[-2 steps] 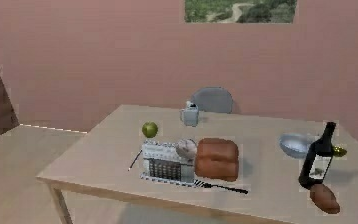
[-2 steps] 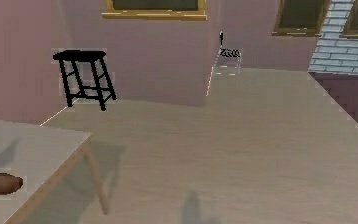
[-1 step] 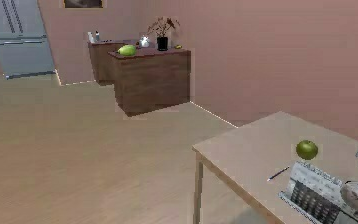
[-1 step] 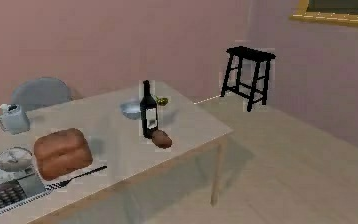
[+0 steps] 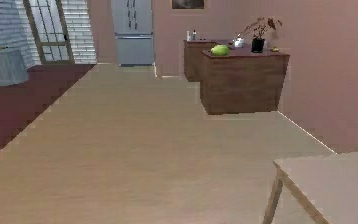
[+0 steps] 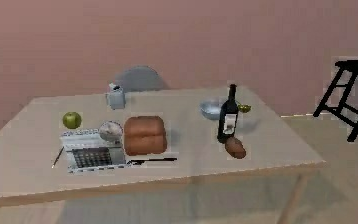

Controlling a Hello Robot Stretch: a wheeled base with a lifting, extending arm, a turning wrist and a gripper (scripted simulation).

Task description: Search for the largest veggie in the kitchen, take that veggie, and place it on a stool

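Observation:
A round light-green vegetable-like thing (image 5: 220,49) lies on a brown wooden counter (image 5: 243,85) at the far right of the forward view. On the pale table (image 6: 187,172) in the arm side view, a small brown oblong lump (image 6: 236,148) lies beside a dark bottle (image 6: 228,115). A small green round fruit (image 6: 72,120) sits near that table's left end. A black stool (image 6: 349,92) stands on the floor past the table's right end, against the pink wall.
A grey fridge (image 5: 133,30) stands at the back, with a potted plant (image 5: 259,32) on the counter. A table corner (image 5: 327,185) juts in at bottom right. The table carries a bread loaf (image 6: 144,135), bowl (image 6: 215,109), mug (image 6: 115,95) and paper (image 6: 92,155); a chair (image 6: 139,78) stands behind.

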